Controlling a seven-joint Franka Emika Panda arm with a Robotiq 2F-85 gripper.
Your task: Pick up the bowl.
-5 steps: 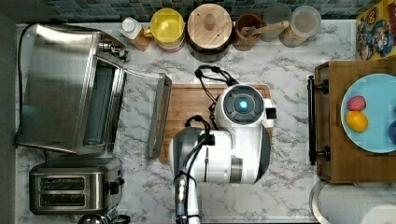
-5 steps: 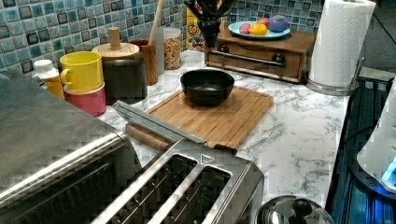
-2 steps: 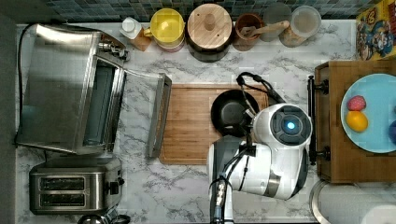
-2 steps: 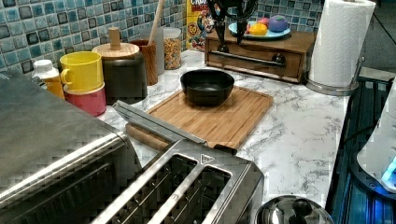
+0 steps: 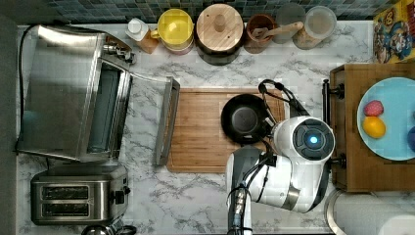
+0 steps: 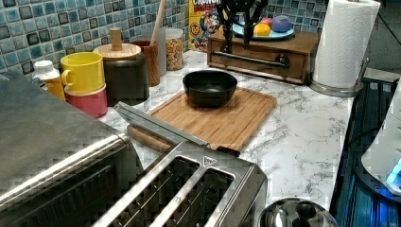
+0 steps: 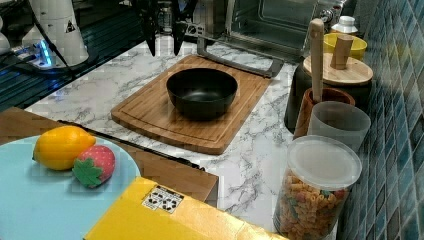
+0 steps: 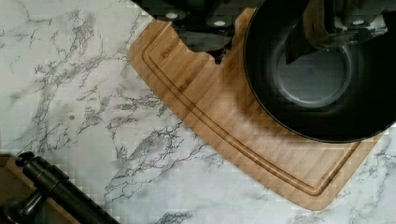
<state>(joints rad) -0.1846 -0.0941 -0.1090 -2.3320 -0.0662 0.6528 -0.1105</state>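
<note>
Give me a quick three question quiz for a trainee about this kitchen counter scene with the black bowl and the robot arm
1. True or false: the bowl sits on the wooden cutting board.
2. Multiple choice: in the right view, which fruit-shaped items lie on the light-blue plate? A) a banana and grapes B) a lemon and a strawberry C) two apples
3. Fill in: in the left view, the gripper hangs above the counter, with its fingers spread ____.

Key: 1 true; 2 B; 3 open, not touching the bowl.
</note>
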